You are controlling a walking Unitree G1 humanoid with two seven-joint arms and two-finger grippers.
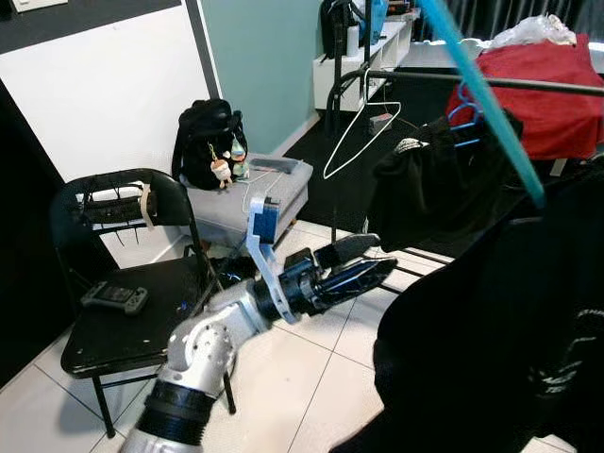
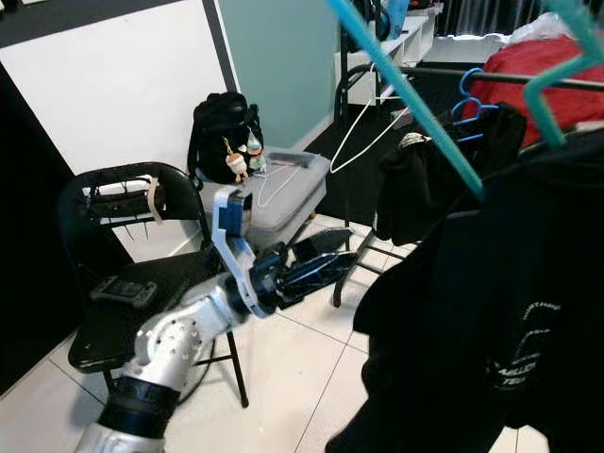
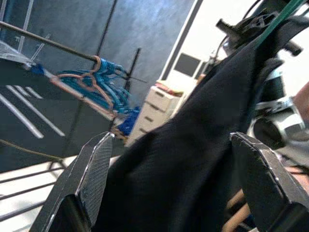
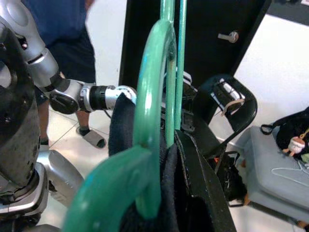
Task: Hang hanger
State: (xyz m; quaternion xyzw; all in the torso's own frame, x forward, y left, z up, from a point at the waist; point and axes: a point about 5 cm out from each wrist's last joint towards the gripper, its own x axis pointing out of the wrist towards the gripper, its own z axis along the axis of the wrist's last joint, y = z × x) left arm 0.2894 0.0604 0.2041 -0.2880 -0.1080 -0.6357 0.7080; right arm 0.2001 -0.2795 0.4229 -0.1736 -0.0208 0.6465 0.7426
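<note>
Black shirt on the teal hanger, at 3 o'clock. Clothes rail at 1 o'clock. Folding chair at 8 o'clock. Left pincer, centre, spread wide, empty. Right pincer clamps the hanger and shirt collar.

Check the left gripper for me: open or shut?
Open. In the left wrist view the left gripper has its two black fingers spread wide, with the black garment between them, not visibly pinched.
</note>
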